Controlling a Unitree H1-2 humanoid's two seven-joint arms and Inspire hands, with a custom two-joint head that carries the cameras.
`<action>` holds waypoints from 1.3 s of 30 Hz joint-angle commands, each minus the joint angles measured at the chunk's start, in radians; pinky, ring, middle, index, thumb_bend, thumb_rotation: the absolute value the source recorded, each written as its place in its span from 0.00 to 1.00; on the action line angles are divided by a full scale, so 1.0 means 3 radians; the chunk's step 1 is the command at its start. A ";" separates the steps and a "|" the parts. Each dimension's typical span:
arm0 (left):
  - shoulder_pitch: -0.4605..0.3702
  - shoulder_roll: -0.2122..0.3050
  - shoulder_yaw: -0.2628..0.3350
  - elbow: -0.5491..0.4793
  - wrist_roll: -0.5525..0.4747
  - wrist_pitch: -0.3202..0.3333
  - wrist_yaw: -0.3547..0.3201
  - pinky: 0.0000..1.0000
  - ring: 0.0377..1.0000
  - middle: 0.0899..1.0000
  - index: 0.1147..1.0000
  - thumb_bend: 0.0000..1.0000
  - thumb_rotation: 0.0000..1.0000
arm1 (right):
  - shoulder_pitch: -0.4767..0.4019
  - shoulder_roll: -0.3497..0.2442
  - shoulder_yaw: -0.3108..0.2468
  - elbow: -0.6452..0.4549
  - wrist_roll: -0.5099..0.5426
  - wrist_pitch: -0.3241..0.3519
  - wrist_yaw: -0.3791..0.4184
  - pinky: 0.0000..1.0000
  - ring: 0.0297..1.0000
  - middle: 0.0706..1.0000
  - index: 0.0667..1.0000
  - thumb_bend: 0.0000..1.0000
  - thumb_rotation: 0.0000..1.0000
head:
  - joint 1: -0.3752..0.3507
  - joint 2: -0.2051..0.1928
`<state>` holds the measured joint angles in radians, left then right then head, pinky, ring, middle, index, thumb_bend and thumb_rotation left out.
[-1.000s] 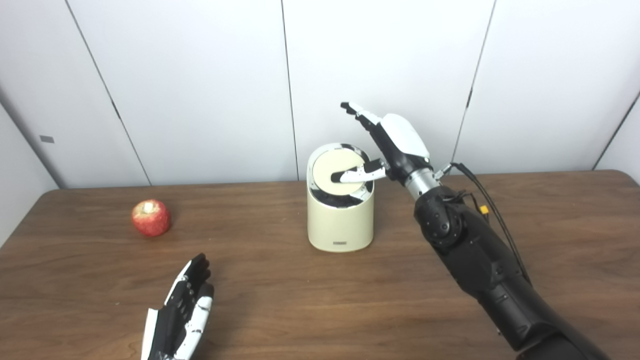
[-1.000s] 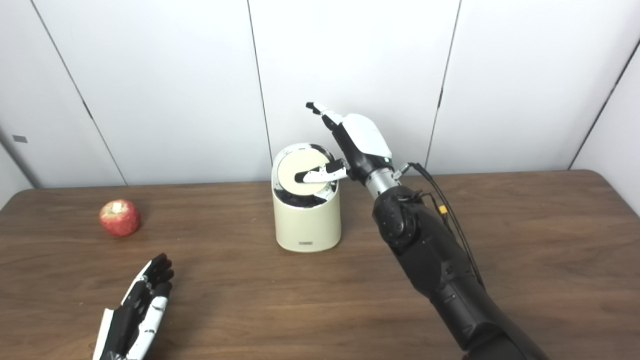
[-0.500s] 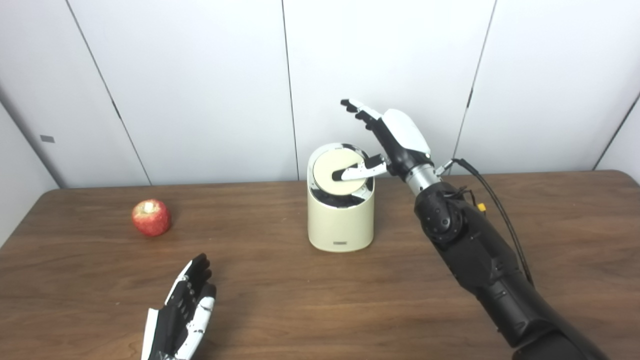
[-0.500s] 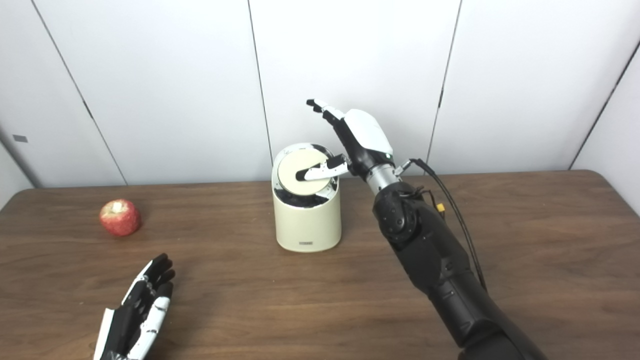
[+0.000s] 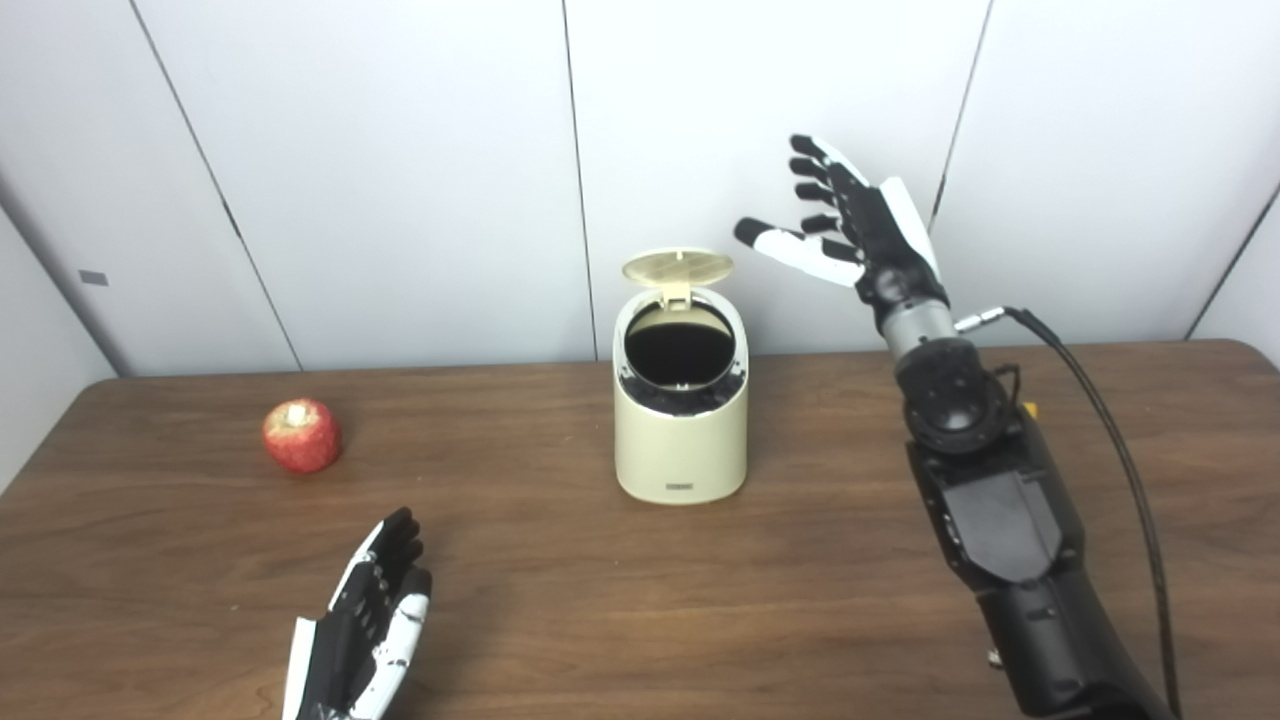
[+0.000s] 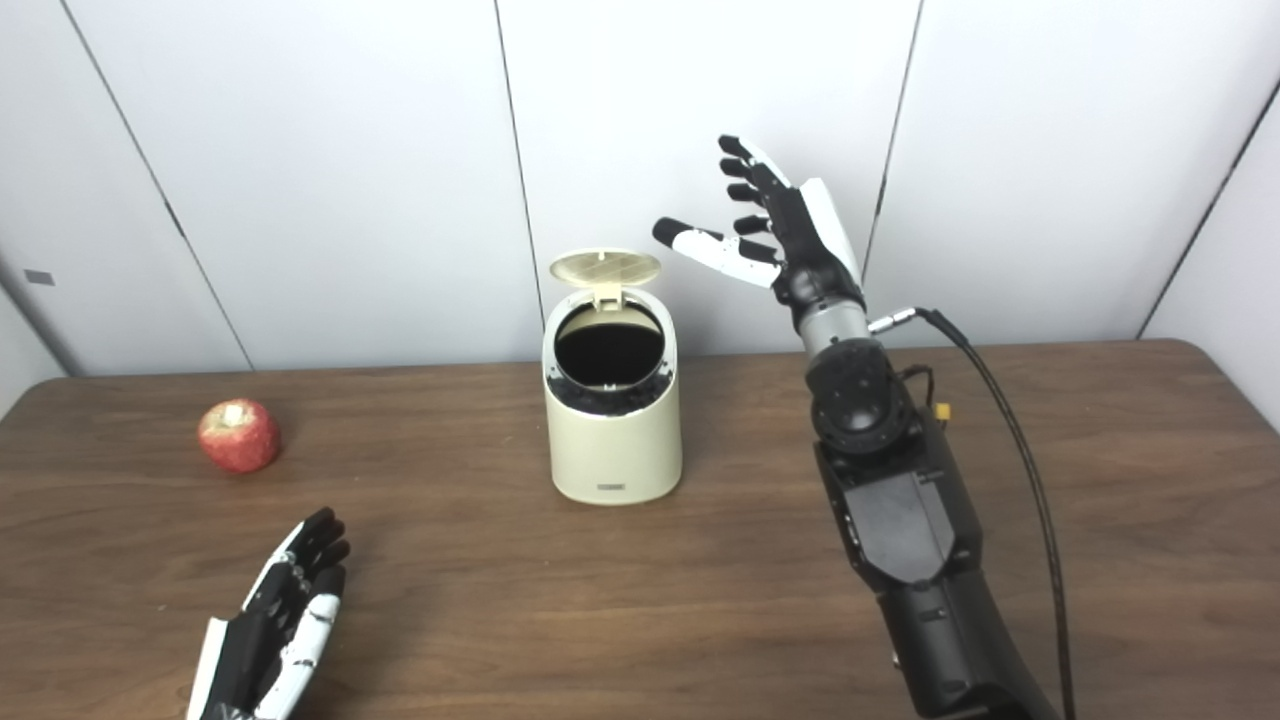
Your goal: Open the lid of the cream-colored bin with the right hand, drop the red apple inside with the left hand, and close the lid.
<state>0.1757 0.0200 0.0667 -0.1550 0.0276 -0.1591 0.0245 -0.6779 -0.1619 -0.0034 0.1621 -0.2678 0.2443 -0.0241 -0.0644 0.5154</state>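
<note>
Cream-colored bin [image 5: 681, 440]: stands upright near the middle of the wooden table [image 5: 780, 600], its dark round mouth exposed.

Lid [image 5: 677, 266]: raised on its rear hinge, standing tilted up behind the opening, underside facing forward.

Red apple [image 5: 301, 435]: rests on the table well to the left of the bin, stem end up, touching neither hand.

Right hand [image 5: 860, 235]: raised in the air to the right of the lid and above the bin's height, fingers [image 5: 818, 190] spread apart, thumb pointing toward the lid but clear of it; holds nothing.

Left hand [image 5: 365, 620]: lies low at the table's near edge, in front of the apple and apart from it, fingers extended and slightly parted, empty.
</note>
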 commanded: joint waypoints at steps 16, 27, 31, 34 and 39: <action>0.0126 -0.0033 0.0016 0.0218 -0.0101 0.0004 -0.0017 0.90 0.89 0.89 0.91 0.41 0.56 | 0.1118 -0.0285 -0.0034 -0.0775 0.0248 -0.0110 0.0231 0.78 0.86 0.91 0.90 0.58 0.89 | -0.0016 0.0070; 0.0129 -0.0008 0.0022 0.0204 -0.0107 -0.0016 -0.0024 0.87 0.87 0.88 0.90 0.43 0.59 | 0.1628 -0.0040 -0.0313 -0.1026 0.1063 -0.0127 0.0404 0.99 0.99 0.99 0.97 0.55 1.00 | 0.0177 0.0136; 0.0130 -0.0037 0.0026 0.0156 -0.0095 0.0012 0.0009 0.88 0.86 0.86 0.88 0.43 0.56 | 0.1768 -0.0045 -0.0355 -0.1012 0.1102 -0.0185 0.0389 1.00 1.00 0.99 0.96 0.58 1.00 | 0.0413 0.0154; 0.0127 -0.0063 0.0027 0.0058 -0.0021 0.0053 0.0060 0.88 0.86 0.86 0.87 0.46 0.55 | 0.1822 -0.0041 -0.0410 -0.0973 0.1148 -0.0194 0.0377 1.00 1.00 0.99 0.96 0.58 1.00 | 0.0595 0.0158; 0.0086 -0.0072 0.0041 -0.0191 0.0284 0.0194 0.0197 0.84 0.85 0.85 0.86 0.48 0.52 | 0.1829 -0.0097 -0.0469 -0.0791 0.1229 -0.0378 0.0420 1.00 1.00 1.00 0.98 0.54 1.00 | 0.1095 0.0126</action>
<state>0.1842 0.0146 0.0817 -0.1879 0.0848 -0.1096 0.0636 -0.1027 -0.1715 -0.1298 -0.0679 0.0922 0.1750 0.0969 0.2237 0.5569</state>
